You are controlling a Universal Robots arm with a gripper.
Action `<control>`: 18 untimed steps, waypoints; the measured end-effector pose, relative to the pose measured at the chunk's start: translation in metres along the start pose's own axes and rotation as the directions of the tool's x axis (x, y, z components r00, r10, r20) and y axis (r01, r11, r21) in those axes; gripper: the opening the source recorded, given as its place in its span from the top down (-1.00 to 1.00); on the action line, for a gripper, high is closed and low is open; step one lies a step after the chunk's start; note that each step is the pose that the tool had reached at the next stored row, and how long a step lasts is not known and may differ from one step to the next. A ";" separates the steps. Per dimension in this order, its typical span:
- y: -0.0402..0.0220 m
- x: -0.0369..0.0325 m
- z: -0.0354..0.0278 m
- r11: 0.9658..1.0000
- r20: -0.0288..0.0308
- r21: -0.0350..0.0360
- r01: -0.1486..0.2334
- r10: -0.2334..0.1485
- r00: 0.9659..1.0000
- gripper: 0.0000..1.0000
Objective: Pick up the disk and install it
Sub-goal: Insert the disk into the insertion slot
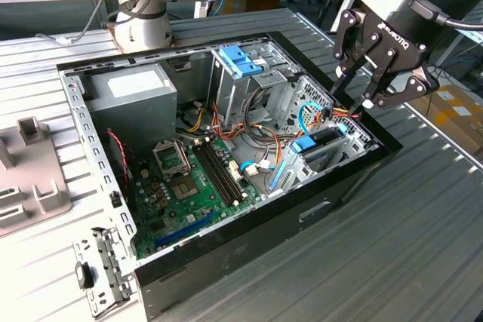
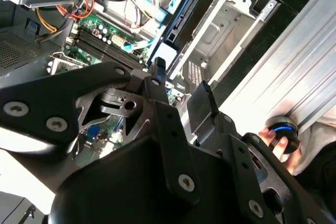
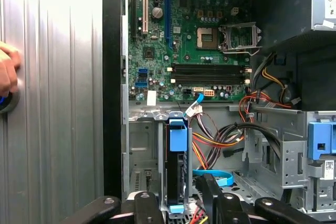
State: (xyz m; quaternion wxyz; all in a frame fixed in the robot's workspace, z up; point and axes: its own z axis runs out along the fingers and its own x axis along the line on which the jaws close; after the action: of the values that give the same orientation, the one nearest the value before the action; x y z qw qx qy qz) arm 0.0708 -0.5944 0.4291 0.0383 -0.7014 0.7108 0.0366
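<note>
The disk (image 1: 321, 147) stands on edge in a metal bay at the end of the open computer case (image 1: 249, 224) on the exterior view's right. Its blue end tab (image 1: 303, 144) faces the motherboard. In the first wrist view the disk (image 3: 177, 174) is a narrow black slab with blue end tabs between grey metal rails. It also shows seated in the bay in the second wrist view (image 2: 184, 17). My black gripper (image 1: 351, 96) hangs just above it, open. Its fingers (image 3: 143, 203) sit on either side of the disk, clear of it.
The green motherboard (image 1: 189, 179), the power supply (image 1: 132, 92) and a tall cage with a blue latch (image 1: 240, 59) fill the case. Loose cables (image 3: 220, 140) lie beside the bay. A person's hand (image 2: 278, 140) rests on a blue-lit button outside the case. A loose metal bracket (image 1: 102, 269) lies near the corner.
</note>
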 end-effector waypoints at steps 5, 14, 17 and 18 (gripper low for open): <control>0.0000 0.0000 0.0000 1.000 0.000 0.000 0.000 0.000 1.000 0.15; 0.0000 0.0000 0.0000 1.000 0.000 0.000 0.000 0.000 1.000 0.79; 0.0000 0.0000 0.0000 1.000 0.000 0.000 0.000 0.000 1.000 0.79; 0.0000 0.0000 0.0000 1.000 0.000 0.000 0.000 0.000 1.000 0.79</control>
State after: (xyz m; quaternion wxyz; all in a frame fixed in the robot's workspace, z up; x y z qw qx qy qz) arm 0.0708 -0.5944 0.4290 0.0384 -0.7014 0.7108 0.0366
